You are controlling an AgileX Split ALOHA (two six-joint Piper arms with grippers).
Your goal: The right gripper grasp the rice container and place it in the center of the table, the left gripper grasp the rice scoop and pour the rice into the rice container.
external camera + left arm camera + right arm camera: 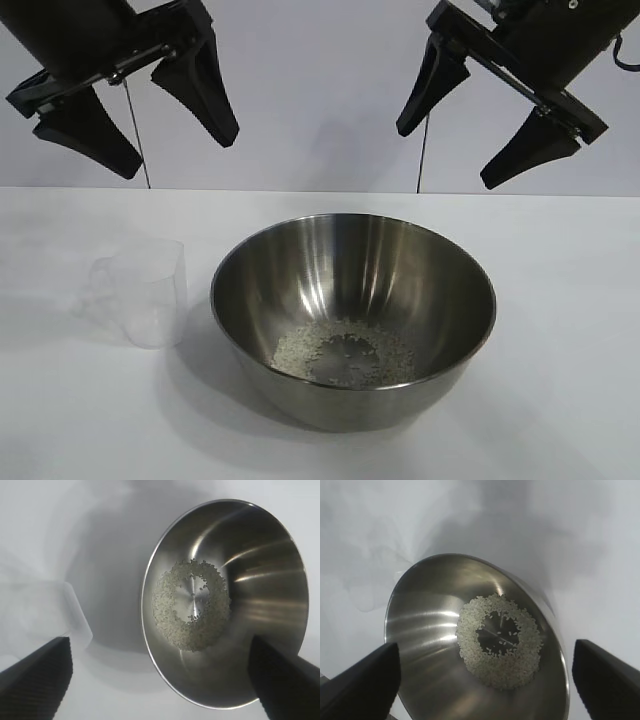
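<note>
Mid-table, the bowl [352,318] already holds a ring of rice [345,352], and the scoop [142,291] lies on its side just beside it, looking empty. Pour looks done, so I'd say the next move is only to pull clear. My left gripper [135,105] and right gripper [487,128] hang above, both open, holding nothing.

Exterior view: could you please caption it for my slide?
Both open claws, left and right, hang above the rice container holding rice; scoop on its side beside it.

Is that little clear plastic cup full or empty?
Empty: the clear plastic measuring cup lies on its side, see-through; the rice lies in the steel bowl.
</note>
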